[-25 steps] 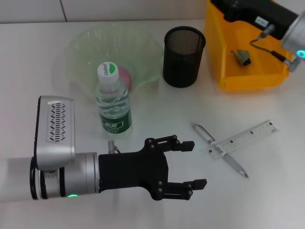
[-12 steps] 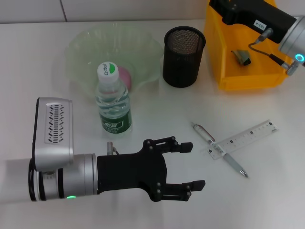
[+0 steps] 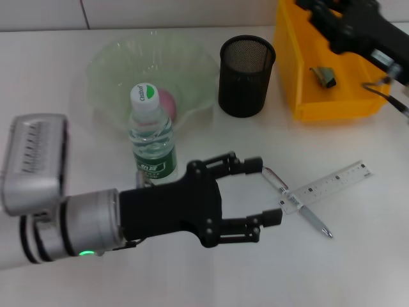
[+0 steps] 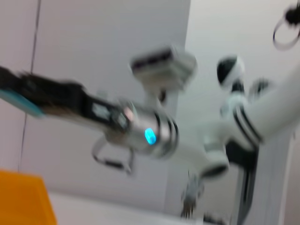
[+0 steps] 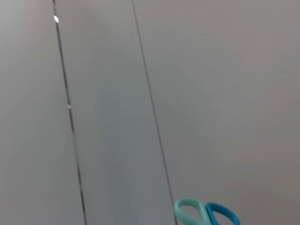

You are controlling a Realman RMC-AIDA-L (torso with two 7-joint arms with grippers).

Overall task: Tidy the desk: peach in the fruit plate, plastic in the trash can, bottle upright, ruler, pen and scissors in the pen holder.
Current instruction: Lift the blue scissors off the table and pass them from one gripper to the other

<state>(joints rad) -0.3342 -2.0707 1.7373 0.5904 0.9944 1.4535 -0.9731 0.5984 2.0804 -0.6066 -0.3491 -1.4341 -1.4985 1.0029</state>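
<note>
Head view gives me my left arm first: its left gripper has its fingers spread wide, holding nothing, tips just short of the pen and ruler near the front right part of the tabletop. At the back right corner, over the yellow trash can, the right gripper is nearly closed, most likely on the scissors. The fruit plate, toward the back left, holds the peach; the bottle stands upright at its front edge, the pen holder beside it. The ruler lies across the pen. I judge both light, stiff and slick against the tabletop; I'd pinch the pen mid-barrel. Right wrist view shows scissors handles.
</note>
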